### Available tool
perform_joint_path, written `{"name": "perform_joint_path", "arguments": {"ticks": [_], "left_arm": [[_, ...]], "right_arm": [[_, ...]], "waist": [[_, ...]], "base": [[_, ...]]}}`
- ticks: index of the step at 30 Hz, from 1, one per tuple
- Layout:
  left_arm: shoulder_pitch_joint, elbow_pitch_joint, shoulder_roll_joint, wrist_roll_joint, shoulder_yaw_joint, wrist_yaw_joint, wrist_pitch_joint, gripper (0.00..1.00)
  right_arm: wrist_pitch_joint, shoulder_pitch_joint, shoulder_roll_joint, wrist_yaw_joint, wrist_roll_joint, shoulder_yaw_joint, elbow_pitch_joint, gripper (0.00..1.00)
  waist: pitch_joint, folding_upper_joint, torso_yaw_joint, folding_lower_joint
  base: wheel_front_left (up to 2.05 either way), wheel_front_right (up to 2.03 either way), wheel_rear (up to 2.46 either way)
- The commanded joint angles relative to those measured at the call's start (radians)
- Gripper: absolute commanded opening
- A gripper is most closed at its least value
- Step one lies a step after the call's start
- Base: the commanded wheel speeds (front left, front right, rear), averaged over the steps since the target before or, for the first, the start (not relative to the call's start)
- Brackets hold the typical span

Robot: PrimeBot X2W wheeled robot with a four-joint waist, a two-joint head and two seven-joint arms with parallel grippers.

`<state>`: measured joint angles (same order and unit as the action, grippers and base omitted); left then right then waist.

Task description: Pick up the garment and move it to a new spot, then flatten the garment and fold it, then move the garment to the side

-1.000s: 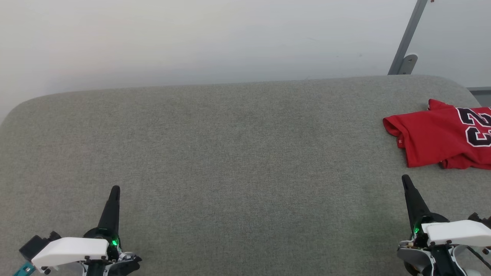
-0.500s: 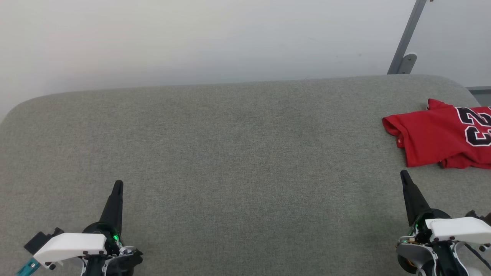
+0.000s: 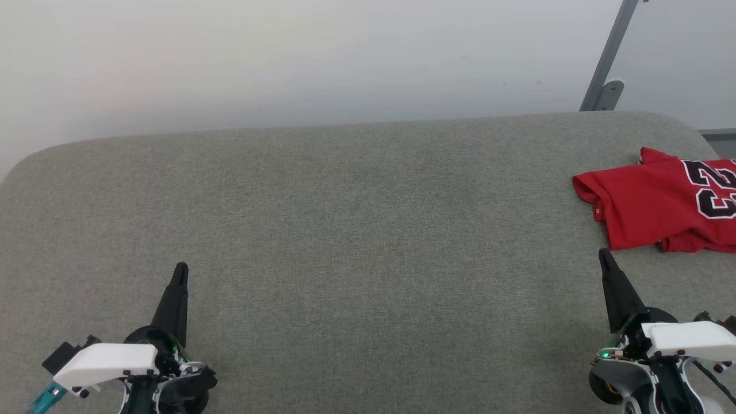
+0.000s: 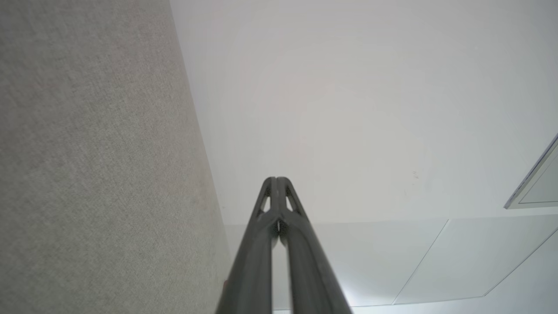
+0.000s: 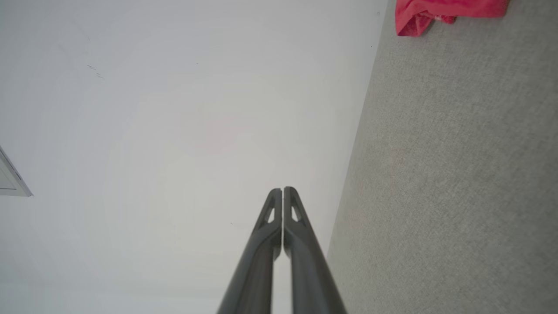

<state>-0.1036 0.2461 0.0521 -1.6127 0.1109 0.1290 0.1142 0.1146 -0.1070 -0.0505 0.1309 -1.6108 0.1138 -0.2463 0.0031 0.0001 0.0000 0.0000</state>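
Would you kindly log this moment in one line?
garment: untouched, right side of grey surface | left gripper: shut, empty | right gripper: shut, empty, near garment

- The garment (image 3: 650, 207) is running off the head view's right edge, which is slicing through its black "23".
- In the right wrist view, the top edge is cropping the garment (image 5: 436, 13) down to a crumpled red corner.
- A white tag (image 3: 598, 212) on the garment is showing too small to read.
- The bottom edge of the head view is clipping the wrist housings of the left pincer (image 3: 181, 269) and right pincer (image 3: 602, 253).
- The worktop (image 3: 368, 230) is extending past the bottom edge.
- The grey post (image 3: 609, 52) is being cut off at the top.
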Motion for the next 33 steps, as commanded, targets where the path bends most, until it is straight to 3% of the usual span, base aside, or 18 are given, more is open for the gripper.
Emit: {"name": "perform_joint_path", "arguments": {"ticks": [1, 33], "left_arm": [[-0.012, 0.000, -0.001, -0.003, 0.002, 0.003, 0.001, 0.00], [-0.012, 0.000, -0.002, -0.001, 0.004, 0.003, 0.002, 0.00]], "right_arm": [[0.003, -0.004, 0.002, 0.000, -0.004, 0.002, 0.003, 0.00], [0.003, -0.004, 0.002, 0.000, -0.004, 0.001, 0.003, 0.00]], "waist": [[0.000, -0.0001, 0.000, 0.0000], [0.000, -0.0001, 0.000, 0.0000]], "base": [[0.00, 0.00, 0.00], [0.00, 0.00, 0.00]]}}
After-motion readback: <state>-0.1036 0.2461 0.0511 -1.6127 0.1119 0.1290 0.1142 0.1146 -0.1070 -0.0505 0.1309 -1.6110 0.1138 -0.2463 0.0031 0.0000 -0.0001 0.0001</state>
